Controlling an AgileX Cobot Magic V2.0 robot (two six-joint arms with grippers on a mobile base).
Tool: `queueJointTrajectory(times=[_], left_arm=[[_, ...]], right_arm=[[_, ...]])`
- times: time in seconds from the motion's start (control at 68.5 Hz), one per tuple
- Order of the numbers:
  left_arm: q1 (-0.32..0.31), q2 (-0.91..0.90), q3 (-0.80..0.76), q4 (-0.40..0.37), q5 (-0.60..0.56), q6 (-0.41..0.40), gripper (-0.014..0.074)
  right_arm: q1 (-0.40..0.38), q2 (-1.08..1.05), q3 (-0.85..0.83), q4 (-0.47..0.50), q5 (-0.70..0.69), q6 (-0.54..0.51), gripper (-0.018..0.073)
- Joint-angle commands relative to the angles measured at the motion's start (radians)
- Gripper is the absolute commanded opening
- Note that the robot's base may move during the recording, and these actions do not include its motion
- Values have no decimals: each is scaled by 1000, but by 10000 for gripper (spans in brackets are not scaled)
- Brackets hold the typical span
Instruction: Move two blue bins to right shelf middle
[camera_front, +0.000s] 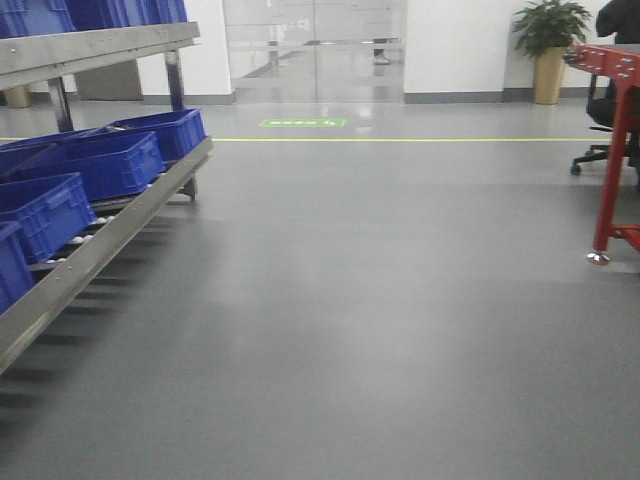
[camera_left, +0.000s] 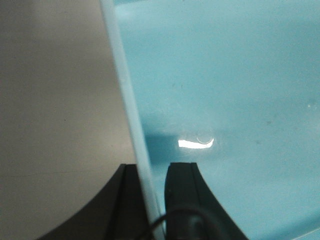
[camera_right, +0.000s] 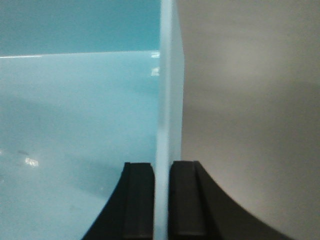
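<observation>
My left fingers (camera_left: 182, 200) and right fingers (camera_right: 137, 200) are each clamped narrow on a side wall of the blue bin (camera_left: 225, 75), which hangs between them. Best bet imo: equal squeeze, level wrists, no jerky turns while driving.

A metal shelf (camera_front: 120, 225) stands along the floor's left edge, its lower level sloping on rollers. A row of blue bins (camera_front: 100, 165) sits on that level, edge to edge, open tops up. Its upper level (camera_front: 90, 45) carries more bins (camera_front: 110, 12), cut off by the frame. The grey floor (camera_front: 350, 300) bears a yellow line (camera_front: 400, 139) across its far side and a green marking (camera_front: 303, 123) just beyond. At its right edge stand a red table leg (camera_front: 612, 170), a chair base (camera_front: 590, 158) and a plant pot (camera_front: 548, 75).
</observation>
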Motion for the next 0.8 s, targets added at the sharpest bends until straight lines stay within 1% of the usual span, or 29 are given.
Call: queueJointTrajectory(times=[0.0, 0.788], left_arm=[[1, -12, -13, -27, -25, 15, -111], [1, -12, -13, -27, -25, 15, -111]], right_arm=[[-1, -17, -13, 21, -68, 0, -153], [-1, -17, -13, 21, -68, 0, -153]])
